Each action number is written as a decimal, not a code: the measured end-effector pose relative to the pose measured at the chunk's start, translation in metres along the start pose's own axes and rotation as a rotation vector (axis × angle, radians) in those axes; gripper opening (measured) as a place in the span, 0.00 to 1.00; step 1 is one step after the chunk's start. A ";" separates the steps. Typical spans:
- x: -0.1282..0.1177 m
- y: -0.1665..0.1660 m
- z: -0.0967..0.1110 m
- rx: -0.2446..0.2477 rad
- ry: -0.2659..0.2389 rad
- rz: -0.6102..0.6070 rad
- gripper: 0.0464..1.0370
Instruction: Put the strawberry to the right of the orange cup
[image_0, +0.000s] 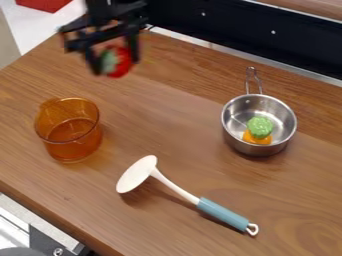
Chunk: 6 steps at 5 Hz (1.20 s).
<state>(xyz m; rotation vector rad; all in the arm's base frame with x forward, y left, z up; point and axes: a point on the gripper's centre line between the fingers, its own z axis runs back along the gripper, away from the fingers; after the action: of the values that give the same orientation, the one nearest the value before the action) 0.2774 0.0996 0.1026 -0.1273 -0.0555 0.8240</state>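
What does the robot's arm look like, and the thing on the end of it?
The arm is black. Its end effector is black too, with angular, bar-like parts and two slim fingers. I can't make out any markings or cables on it.

Strawberry (123, 63) aloft, orange cup (71, 137) upright

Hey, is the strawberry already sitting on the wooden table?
No, the strawberry is held up in the gripper, above the wooden table.
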 end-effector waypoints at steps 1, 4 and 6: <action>-0.007 0.024 -0.012 0.003 -0.010 -0.076 0.70; -0.014 0.000 -0.039 -0.022 -0.117 -0.054 0.70; -0.036 -0.006 -0.075 -0.002 -0.172 -0.070 0.70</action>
<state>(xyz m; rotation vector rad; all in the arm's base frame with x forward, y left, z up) 0.2645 0.0623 0.0289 -0.0558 -0.2212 0.7632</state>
